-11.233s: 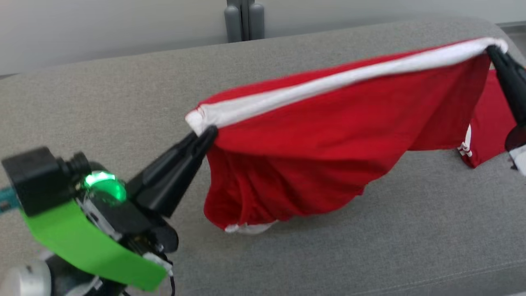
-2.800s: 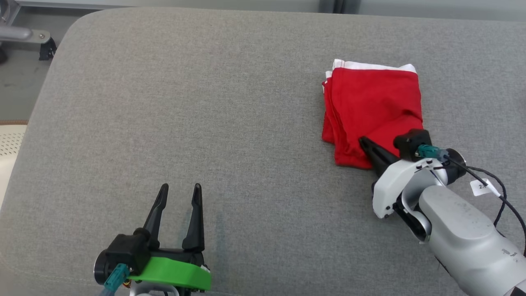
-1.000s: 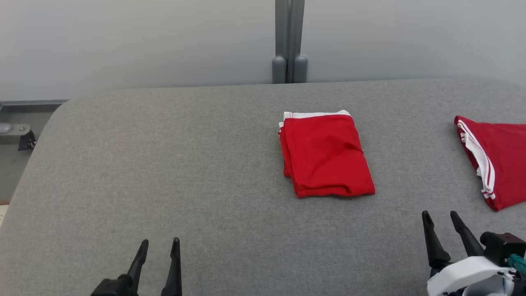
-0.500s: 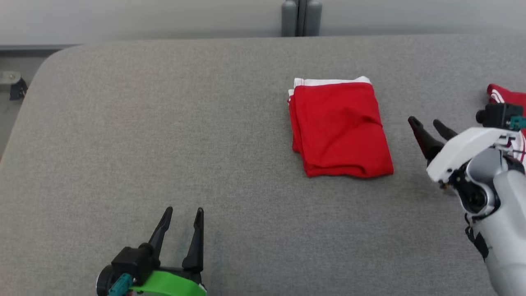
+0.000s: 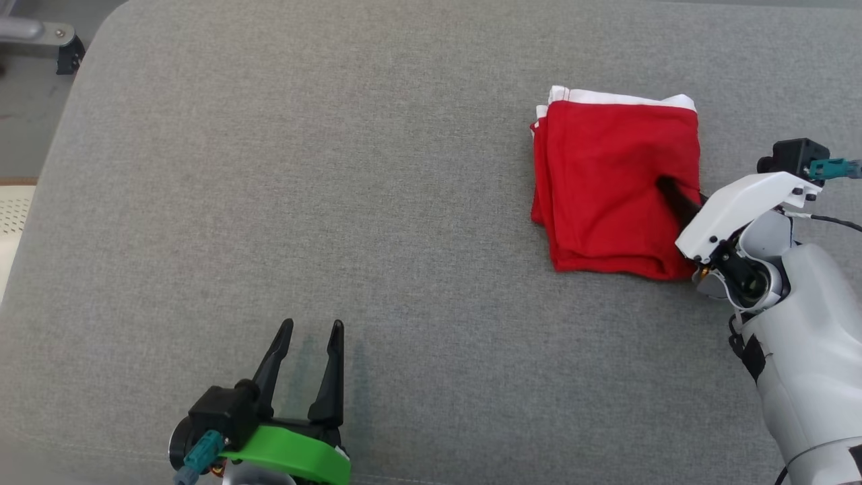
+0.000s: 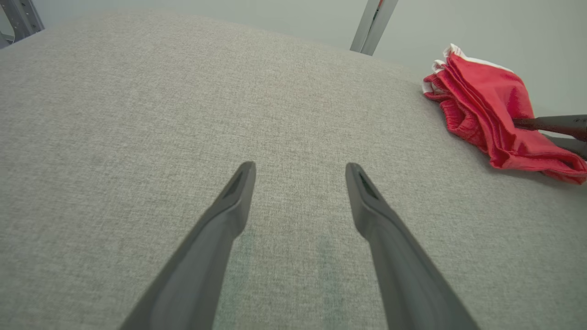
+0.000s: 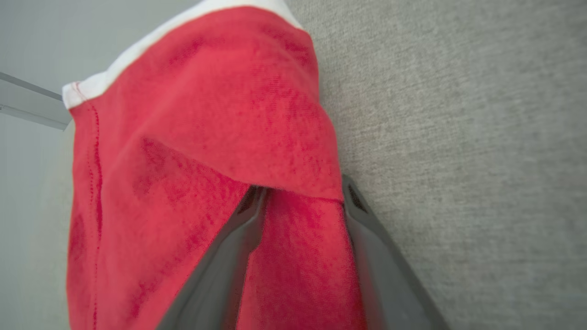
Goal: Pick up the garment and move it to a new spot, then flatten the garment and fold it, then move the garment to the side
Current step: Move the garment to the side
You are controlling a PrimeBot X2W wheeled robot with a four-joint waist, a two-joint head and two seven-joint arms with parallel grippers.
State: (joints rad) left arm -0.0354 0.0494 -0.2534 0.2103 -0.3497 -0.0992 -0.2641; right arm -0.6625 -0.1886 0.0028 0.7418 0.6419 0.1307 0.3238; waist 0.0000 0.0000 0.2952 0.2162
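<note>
I count one garment (image 5: 613, 182): a single red folded bundle with one white band along the edge farthest from the right fingers (image 7: 220, 275). Its stacked layers are too close together for me to number. It sits between those right fingers and well off to the right of the left fingers (image 5: 330, 384). There are two grippers, the left gripper (image 5: 312, 325) and the right gripper (image 7: 302, 188), with two fingers each, so four fingers in all. One grey padded surface (image 5: 337, 168) lies beneath both pairs. Far beyond the left fingers I see one grey post (image 6: 373, 25) and one metal fitting (image 5: 34, 30).
</note>
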